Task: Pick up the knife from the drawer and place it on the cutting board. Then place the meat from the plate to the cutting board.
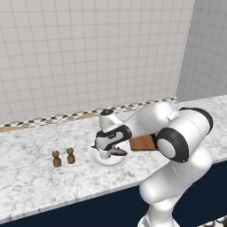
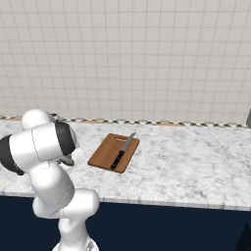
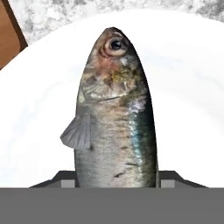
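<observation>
The meat [image 3: 116,122], a grey-silver fish, lies on the white plate [image 3: 188,87], head pointing away from the hand. My gripper [image 3: 116,180] reaches down over it, a fingertip [image 3: 65,181] pressed against each flank, shut on the fish. From the left base view, the gripper [image 1: 110,153] sits low on the plate [image 1: 98,161], just left of the cutting board [image 1: 142,142]. The knife [image 2: 122,150] rests diagonally on the reddish-brown cutting board [image 2: 105,153], black handle toward the counter's front. The drawer is out of view.
Two small brown shakers [image 1: 56,158] [image 1: 70,155] stand on the marble counter just left of the plate. A tiled wall runs along the back. The navy cabinet front [image 2: 171,225] lies below the counter edge. My own arm covers part of the board in the left base view.
</observation>
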You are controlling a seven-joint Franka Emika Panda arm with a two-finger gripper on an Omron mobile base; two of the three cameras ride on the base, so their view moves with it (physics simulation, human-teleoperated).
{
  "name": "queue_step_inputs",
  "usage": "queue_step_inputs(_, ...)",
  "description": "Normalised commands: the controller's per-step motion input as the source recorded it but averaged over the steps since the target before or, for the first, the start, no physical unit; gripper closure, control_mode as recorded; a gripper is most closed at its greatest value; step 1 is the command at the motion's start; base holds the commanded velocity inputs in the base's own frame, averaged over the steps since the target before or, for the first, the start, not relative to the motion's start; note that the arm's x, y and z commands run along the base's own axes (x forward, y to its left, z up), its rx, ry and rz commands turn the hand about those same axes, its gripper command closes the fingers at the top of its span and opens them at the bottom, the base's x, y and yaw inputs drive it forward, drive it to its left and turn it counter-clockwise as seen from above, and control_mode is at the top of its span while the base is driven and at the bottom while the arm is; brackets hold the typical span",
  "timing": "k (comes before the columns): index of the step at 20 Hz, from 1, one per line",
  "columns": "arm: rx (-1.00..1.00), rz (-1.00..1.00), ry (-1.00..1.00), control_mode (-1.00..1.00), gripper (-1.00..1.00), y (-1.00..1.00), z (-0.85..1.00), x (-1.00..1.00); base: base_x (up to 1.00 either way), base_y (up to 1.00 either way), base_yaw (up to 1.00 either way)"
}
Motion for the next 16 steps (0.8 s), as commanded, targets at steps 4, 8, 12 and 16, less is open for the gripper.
queue_step_inputs(4, 0.00, -0.01, -0.02, -1.00, 1.00, -0.26, 0.41, -0.13, 0.00, 0.00, 0.00)
queue_step_inputs(8, 0.00, -0.14, -0.03, -1.00, 1.00, -0.35, 0.80, -0.01, 0.00, 0.00, 0.00)
queue_step_inputs(12, 0.04, -0.28, -0.01, -1.00, 1.00, -0.66, 0.86, 0.25, 0.00, 0.00, 0.00)
queue_step_inputs(16, 0.00, -0.51, 0.00, -1.00, 1.00, -0.64, 0.45, 0.65, 0.00, 0.00, 0.00)
